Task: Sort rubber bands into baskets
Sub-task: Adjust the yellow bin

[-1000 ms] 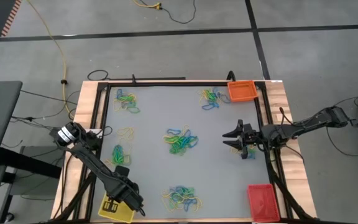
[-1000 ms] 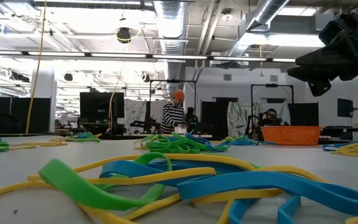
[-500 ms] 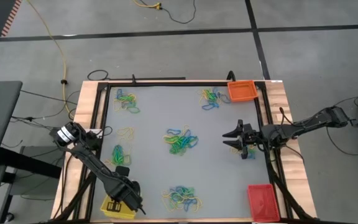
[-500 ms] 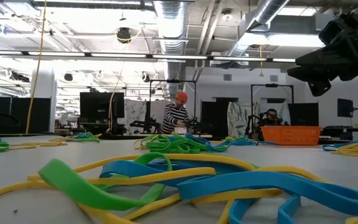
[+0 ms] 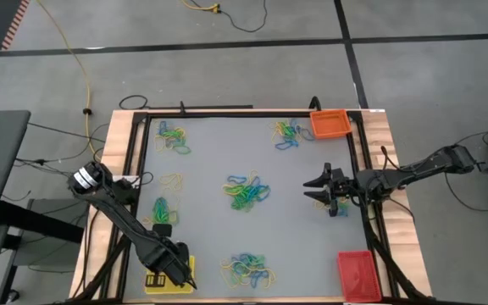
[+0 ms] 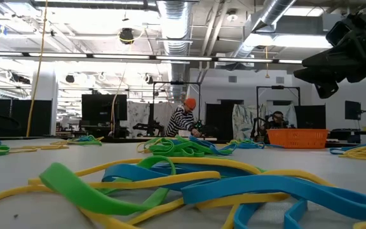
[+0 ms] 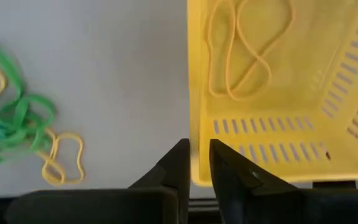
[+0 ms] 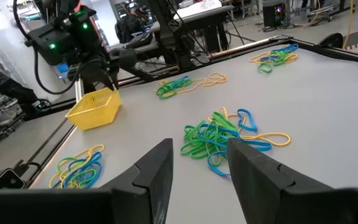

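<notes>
Little is sorted yet: at lower left the left hand (image 5: 179, 273), fingers nearly closed on the yellow basket (image 5: 166, 282) wall, shows one yellow band inside, piles of rubber bands (image 5: 246, 191) dot the tabletop (image 5: 210, 161), and the right hand (image 5: 322, 190) hangs open at right.

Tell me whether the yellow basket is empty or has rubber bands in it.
Not empty. The left wrist view shows yellow rubber bands looped on the floor of the yellow basket; no green or blue ones show inside.
</notes>
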Controlling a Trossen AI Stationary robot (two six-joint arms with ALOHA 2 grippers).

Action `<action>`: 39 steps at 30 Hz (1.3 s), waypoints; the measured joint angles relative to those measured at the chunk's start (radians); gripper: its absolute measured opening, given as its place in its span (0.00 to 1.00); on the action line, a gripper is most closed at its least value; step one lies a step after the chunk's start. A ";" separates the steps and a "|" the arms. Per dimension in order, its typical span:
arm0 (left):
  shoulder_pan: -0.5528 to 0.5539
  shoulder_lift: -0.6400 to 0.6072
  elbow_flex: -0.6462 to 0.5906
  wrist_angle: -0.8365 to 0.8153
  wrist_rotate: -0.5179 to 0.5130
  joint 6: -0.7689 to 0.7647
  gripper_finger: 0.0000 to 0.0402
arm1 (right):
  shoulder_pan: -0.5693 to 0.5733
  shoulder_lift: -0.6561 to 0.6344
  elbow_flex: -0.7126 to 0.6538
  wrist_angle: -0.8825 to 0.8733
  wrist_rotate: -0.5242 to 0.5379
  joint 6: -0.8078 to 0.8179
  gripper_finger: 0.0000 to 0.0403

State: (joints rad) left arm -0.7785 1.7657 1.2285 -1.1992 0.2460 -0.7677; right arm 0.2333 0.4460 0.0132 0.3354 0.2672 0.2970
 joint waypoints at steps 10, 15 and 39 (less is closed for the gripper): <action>-0.006 -0.018 0.000 -0.017 0.030 -0.044 0.29 | 0.000 0.000 0.000 -0.009 0.000 0.000 0.45; 0.001 -0.054 0.000 -0.071 0.002 -0.088 0.37 | 0.000 0.000 0.000 -0.009 0.000 0.000 0.45; 0.192 0.000 0.002 0.452 -0.113 -0.091 0.40 | 0.000 0.000 0.000 -0.013 0.005 0.000 0.45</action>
State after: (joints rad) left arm -0.5869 1.7653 1.2305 -0.7472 0.1335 -0.8586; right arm 0.2333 0.4458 0.0132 0.3221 0.2726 0.2970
